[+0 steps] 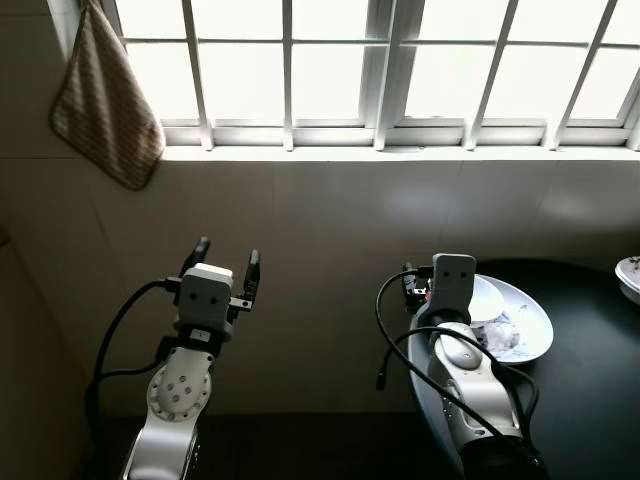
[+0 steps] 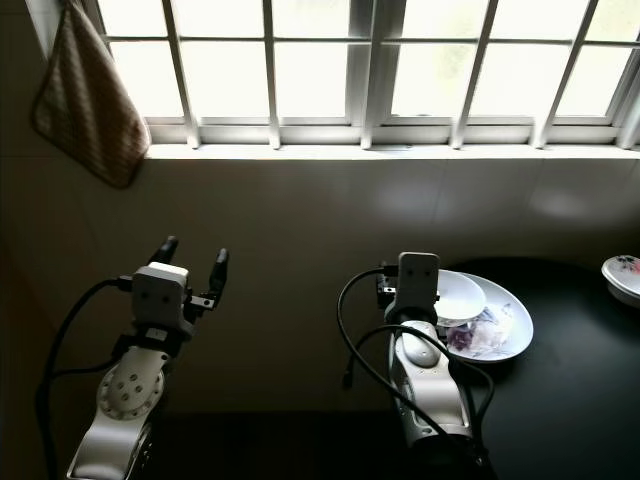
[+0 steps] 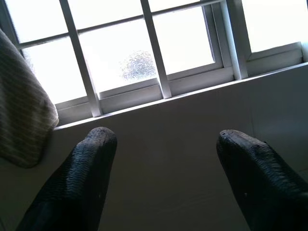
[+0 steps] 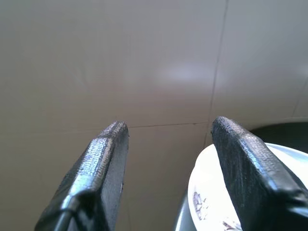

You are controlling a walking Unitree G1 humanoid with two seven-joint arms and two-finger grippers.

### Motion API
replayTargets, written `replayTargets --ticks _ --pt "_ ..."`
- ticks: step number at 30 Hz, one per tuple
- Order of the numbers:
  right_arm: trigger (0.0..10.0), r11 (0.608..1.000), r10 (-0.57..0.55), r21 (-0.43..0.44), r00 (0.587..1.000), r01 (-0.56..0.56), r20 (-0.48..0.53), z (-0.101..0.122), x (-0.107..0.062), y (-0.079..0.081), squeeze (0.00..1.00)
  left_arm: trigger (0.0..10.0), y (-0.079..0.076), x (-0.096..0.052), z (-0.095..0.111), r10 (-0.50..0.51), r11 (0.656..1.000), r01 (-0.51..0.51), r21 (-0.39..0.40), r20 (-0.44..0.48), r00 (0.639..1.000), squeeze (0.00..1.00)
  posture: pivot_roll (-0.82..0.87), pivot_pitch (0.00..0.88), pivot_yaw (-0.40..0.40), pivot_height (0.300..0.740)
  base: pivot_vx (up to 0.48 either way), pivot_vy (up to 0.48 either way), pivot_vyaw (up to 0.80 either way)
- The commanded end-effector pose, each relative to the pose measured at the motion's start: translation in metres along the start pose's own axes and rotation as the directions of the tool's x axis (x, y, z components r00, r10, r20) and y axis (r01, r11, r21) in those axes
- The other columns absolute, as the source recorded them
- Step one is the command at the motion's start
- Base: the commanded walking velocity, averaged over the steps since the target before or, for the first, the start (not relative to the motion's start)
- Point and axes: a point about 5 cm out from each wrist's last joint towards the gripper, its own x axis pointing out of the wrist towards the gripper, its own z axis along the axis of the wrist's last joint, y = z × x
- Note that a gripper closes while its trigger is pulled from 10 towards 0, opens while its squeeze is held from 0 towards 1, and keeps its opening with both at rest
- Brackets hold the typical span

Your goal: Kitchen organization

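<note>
Left gripper [image 1: 226, 262] raised, fingers seemingly apart.

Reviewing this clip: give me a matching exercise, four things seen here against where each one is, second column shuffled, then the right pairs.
Things:
1. cloth
2. large plate
3. left gripper
4. small dish

Places:
A. far right edge of the dark counter
B. raised open before the tiled wall
C. hanging beside the window
D. just past the right gripper

Pairs: 1-C, 2-D, 3-B, 4-A
</note>
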Motion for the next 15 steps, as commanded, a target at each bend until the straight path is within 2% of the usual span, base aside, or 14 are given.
replayTargets --ticks 1,8,10,15 --pt "10.0 0.999 -0.036 -0.030 0.999 0.035 -0.010 -0.0014 0.0018 -0.0124 0.00 10.0 -0.0082 0.0020 0.0005 -0.025 0.999 0.025 -0.020 0.000 1.000 0.00 0.01 0.000 -0.029 0.736 0.337 0.000 -0.80" --pt "10.0 0.999 -0.048 0.006 0.999 0.048 -0.019 -0.0029 0.0016 -0.0132 0.00 10.0 -0.0091 0.0022 0.0002 -0.029 0.999 0.029 -0.021 0.001 1.000 0.00 0.01 0.000 -0.028 0.736 0.309 0.000 -0.69" --pt "10.0 0.999 -0.033 -0.026 0.999 0.033 -0.003 -0.0015 0.0014 -0.0118 0.00 10.0 -0.0108 0.0024 0.0010 -0.033 0.999 0.034 -0.036 0.009 0.999 0.00 0.01 0.000 -0.028 0.736 0.000 0.000 0.00" --pt "10.0 0.999 -0.029 -0.040 1.000 0.029 -0.006 -0.0021 0.0026 -0.0116 0.00 10.0 -0.0122 0.0022 0.0013 -0.036 0.999 0.037 -0.039 0.011 0.999 0.00 0.01 0.000 -0.029 0.736 0.000 0.000 0.00"
